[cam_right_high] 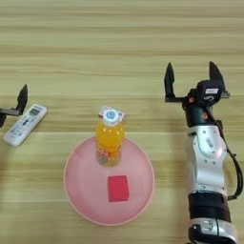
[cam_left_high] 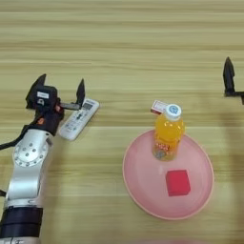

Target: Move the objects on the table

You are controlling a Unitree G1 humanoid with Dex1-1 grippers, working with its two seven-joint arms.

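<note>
The bottle [cam_left_high: 168, 133] hides most of the white-and-red box [cam_left_high: 158, 106].

Light wood-grain table [cam_left_high: 124, 43] fills the whole view; long horizontal plank lines, alternating pale and tan bands. No wall, floor or window in view. Even light, soft shadows cast on the wood.

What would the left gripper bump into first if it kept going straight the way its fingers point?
Probably nothing. The left gripper points away from the robot with fingers open; ahead lies only bare table up to the picture's edge. The remote control lies just beside its right finger, not ahead.
</note>
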